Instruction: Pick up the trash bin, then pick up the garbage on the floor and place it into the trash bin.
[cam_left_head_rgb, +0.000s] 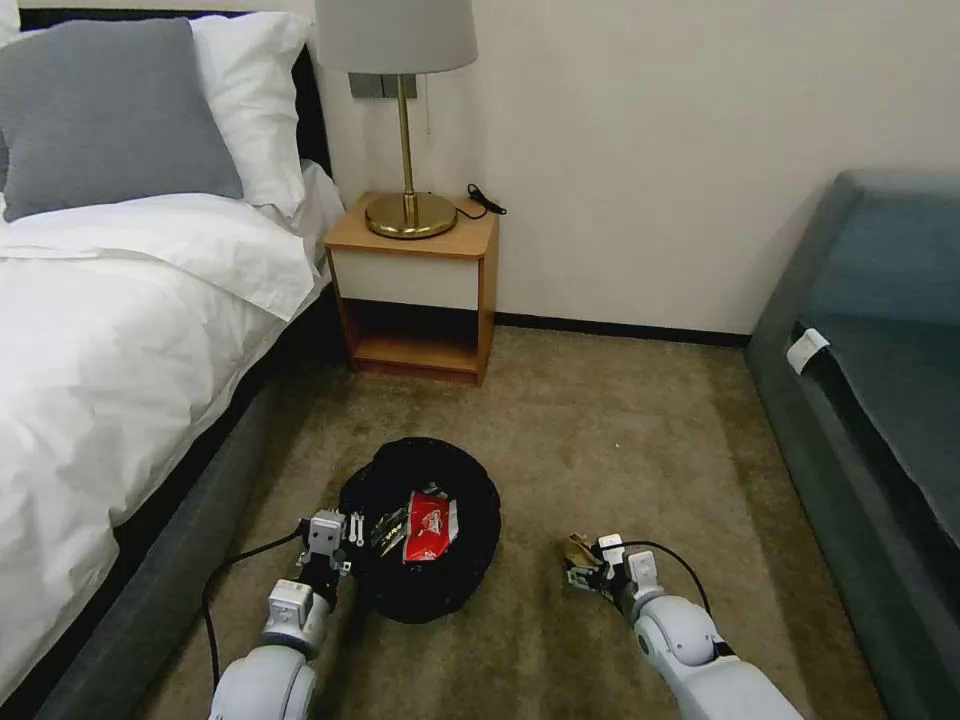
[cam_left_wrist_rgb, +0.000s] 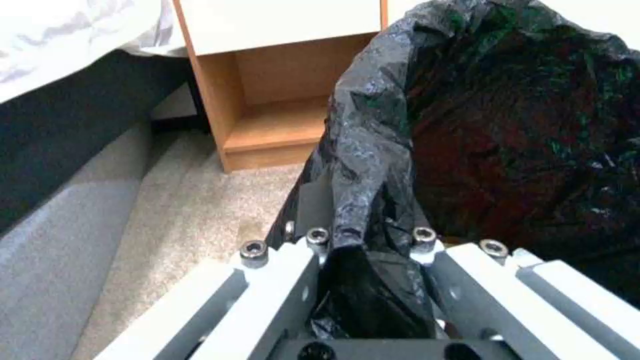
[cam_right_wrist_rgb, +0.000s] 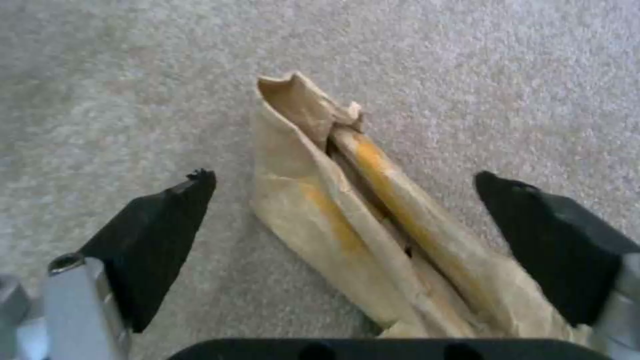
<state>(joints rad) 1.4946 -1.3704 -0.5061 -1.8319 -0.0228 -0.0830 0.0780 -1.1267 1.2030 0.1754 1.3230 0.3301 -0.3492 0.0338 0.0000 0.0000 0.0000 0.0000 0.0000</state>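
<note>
The trash bin (cam_left_head_rgb: 430, 590), lined with a glossy black bag, is held up off the carpet in front of me. A red-white packet (cam_left_head_rgb: 428, 527) and a silvery wrapper (cam_left_head_rgb: 388, 528) lie inside it. My left gripper (cam_left_head_rgb: 345, 535) is at the bin's left rim, shut on a fold of the bag, as the left wrist view shows for the gripper (cam_left_wrist_rgb: 367, 240) and the bin (cam_left_wrist_rgb: 507, 140). To the right of the bin a crumpled tan paper (cam_left_head_rgb: 578, 548) lies on the floor. My right gripper (cam_right_wrist_rgb: 345, 176) is open and low over the carpet, with the tan paper (cam_right_wrist_rgb: 347, 220) between its fingers (cam_right_wrist_rgb: 160, 225).
A bed (cam_left_head_rgb: 120, 330) runs along the left. A wooden nightstand (cam_left_head_rgb: 415, 290) with a brass lamp (cam_left_head_rgb: 405, 150) stands at the back wall. A dark teal sofa (cam_left_head_rgb: 880, 400) lines the right. Open carpet (cam_left_head_rgb: 620, 430) lies beyond the bin.
</note>
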